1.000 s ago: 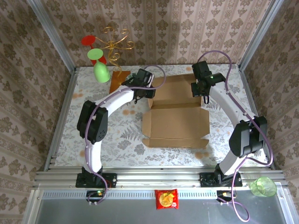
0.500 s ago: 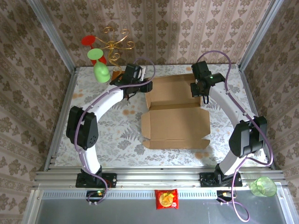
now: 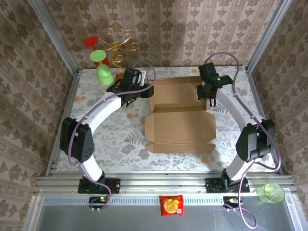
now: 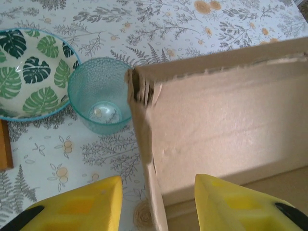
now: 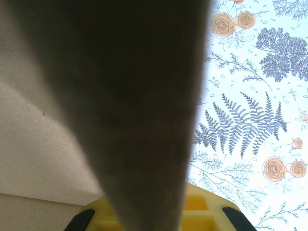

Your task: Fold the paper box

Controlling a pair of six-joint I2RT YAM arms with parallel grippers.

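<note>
Left wrist: left hand (image 4: 156, 195) spread astride paper box (image 4: 231, 125) wall edge; right hand (image 5: 149, 211) pinching flap.

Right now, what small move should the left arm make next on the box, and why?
Probably close the left gripper on the box's side wall. Its open fingers straddle that upright edge, and the right gripper is shut on the opposite wall. Pinching both sides would likely let the arms fold together.
</note>
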